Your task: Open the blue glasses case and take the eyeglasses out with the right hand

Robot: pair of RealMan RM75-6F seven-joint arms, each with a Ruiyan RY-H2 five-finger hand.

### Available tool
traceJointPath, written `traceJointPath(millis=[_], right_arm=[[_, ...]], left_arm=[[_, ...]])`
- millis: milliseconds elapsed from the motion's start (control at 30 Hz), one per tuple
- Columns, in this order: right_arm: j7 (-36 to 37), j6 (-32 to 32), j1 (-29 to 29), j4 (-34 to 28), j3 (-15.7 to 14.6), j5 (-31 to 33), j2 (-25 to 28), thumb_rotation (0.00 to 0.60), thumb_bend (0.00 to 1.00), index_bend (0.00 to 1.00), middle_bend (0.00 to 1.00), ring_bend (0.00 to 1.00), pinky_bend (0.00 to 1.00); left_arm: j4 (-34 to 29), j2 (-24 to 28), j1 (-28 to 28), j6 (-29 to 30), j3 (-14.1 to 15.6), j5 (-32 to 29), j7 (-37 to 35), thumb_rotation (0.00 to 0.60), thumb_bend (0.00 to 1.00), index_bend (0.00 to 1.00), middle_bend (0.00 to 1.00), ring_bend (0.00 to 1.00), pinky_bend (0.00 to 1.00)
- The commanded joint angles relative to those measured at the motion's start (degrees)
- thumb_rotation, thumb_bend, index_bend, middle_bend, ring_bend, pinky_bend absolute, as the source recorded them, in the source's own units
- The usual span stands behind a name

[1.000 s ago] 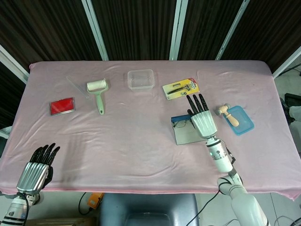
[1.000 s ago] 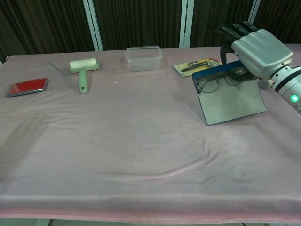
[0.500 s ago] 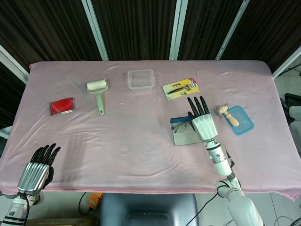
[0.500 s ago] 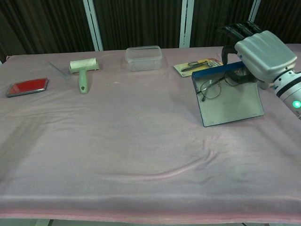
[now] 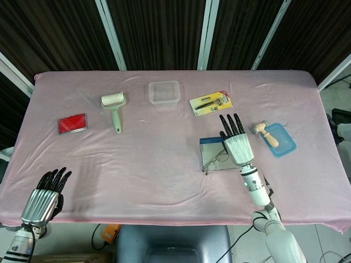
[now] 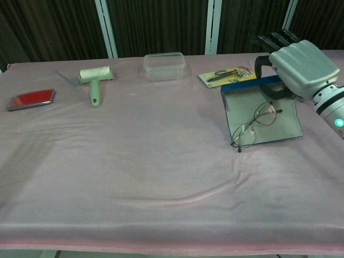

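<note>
In the head view, the right hand holds the open blue glasses case (image 5: pixel 215 152) tilted above the pink-covered bench (image 5: pixel 164 159), its pale inner lid facing up. The thin wire-rimmed eyeglasses (image 5: pixel 215 162) rest half on the case's near edge, half over the cloth. The right hand (image 5: pixel 237 143) sits just to the right of the case, palm down, dark fingers (image 5: pixel 231 125) stretched straight and slightly apart over the case's far right corner. Beyond the case lies a yellow carded tool pack (image 5: pixel 210 103); right of the case, a wooden-handled brush on a blue tray (image 5: pixel 275 138). Far left of the case, at the bench's near edge, the left hand (image 5: pixel 41 200) hangs with fingers apart, holding nothing.

In the chest view, the case (image 6: pixel 262 112) is held up at a tilt, and the eyeglasses (image 6: pixel 254 123) lean against its lid, one lens down by the cloth. The right hand (image 6: pixel 298 67) hovers behind the case's right end, fingers (image 6: pixel 273 38) extended, holding the case by its blue rim.
</note>
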Motion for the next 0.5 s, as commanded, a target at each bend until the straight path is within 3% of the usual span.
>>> traceJointPath(millis=[33,500], right_arm=[[-0.3,-0.2,0.1,0.1,0.2,0.2,0.2,0.600,0.55,0.73,0.18,0.10,0.13],[-2.2,-4.0,0.9,0.7,1.9,2.0,0.7,0.600,0.55,0.73,0.18,0.10,0.13]], left_arm=[[0.0,0.0,0.0,0.0,0.0,0.0,0.0,0.600,0.72,0.00,0.00,0.00,0.11],[0.0,-0.2,-0.1,-0.2,0.1,0.0,0.3,0.600,0.72,0.00,0.00,0.00,0.11]])
